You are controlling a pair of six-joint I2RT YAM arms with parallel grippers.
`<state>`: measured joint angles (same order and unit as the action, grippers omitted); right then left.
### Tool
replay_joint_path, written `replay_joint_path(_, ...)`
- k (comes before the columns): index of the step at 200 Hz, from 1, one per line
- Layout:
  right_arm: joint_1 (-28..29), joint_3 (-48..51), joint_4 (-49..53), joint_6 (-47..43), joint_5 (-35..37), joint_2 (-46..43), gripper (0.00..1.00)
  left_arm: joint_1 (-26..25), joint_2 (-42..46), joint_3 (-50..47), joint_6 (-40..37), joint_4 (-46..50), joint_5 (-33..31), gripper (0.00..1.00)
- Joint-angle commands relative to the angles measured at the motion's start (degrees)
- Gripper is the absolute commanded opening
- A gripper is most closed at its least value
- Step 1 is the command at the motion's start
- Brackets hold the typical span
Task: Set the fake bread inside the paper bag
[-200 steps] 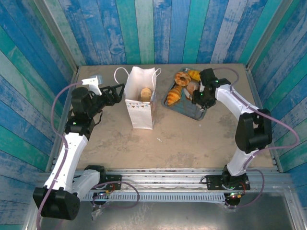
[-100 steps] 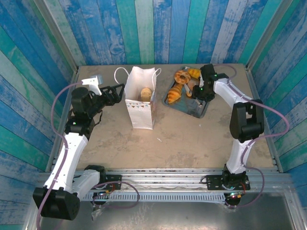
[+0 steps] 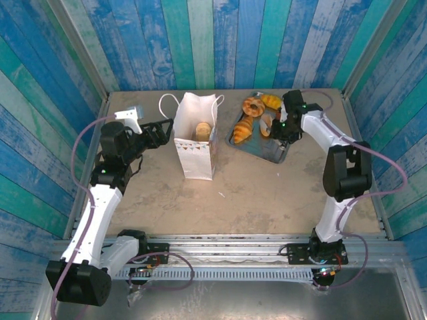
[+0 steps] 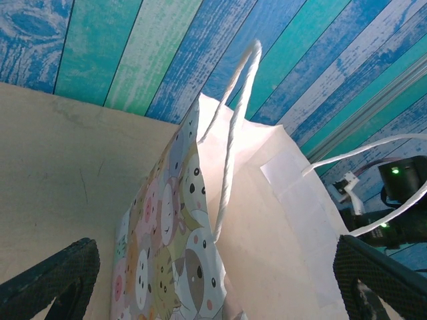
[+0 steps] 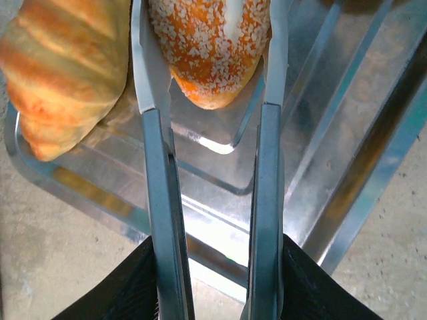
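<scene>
Just left of the paper bag (image 3: 197, 153), we found the left tool (image 3: 164, 131) spread wide. The bag's patterned side and a cord handle (image 4: 230, 167) showed between its fingers (image 4: 53, 283). The bag stood upright and open on the counter (image 3: 267, 193), with one piece of fake bread (image 3: 203, 129) already inside. Right of the bag sat the tray (image 3: 268, 155) with the other pastries, a croissant (image 3: 242, 131) nearest the bag. Further right of the bag, the right tool (image 3: 279, 128) was clamped on the tongs (image 5: 160, 200). Their blades flanked a seeded bun (image 5: 213, 47) over the tray; we could not tell whether it was lifted.
</scene>
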<state>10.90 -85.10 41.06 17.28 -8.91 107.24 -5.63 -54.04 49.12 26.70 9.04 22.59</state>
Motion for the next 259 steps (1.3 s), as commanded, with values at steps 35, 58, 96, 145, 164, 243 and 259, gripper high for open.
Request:
replay_joint_path(35,0.55,5.46,2.18,-1.13,-1.14,-11.41,0.42,-0.15,-0.56,5.65,0.29,7.72,-1.88,1.0)
replay_joint_path(58,1.82,7.61,3.5,-1.01,-0.5,-16.62,0.41,-0.22,-2.5,7.35,0.41,9.7,-0.41,0.94)
replay_joint_path(96,4.77,8.5,7.23,-0.88,1.82,-25.27,0.41,-2.39,-4.73,7.7,2.73,9.35,2.91,0.94)
replay_joint_path(145,9.48,3.94,14.34,-2.59,4.48,-33.67,0.41,-3.31,-7.66,9.37,2.17,10.28,0.61,0.88)
replay_joint_path(164,10.93,1.0,17.99,-2.87,5.87,-35.76,0.41,-3.33,-8.98,10.19,1.35,10.52,-0.9,0.83)
replay_joint_path(243,20.42,-11.4,20.73,1.11,6.98,-41.76,0.41,-3.69,-13.49,11.17,1.4,8.07,1.67,0.63)
replay_joint_path(259,21.47,-13.41,20.47,1.36,6.33,-41.43,0.41,-3.69,-13.28,10.95,1.63,7.26,1.67,0.61)
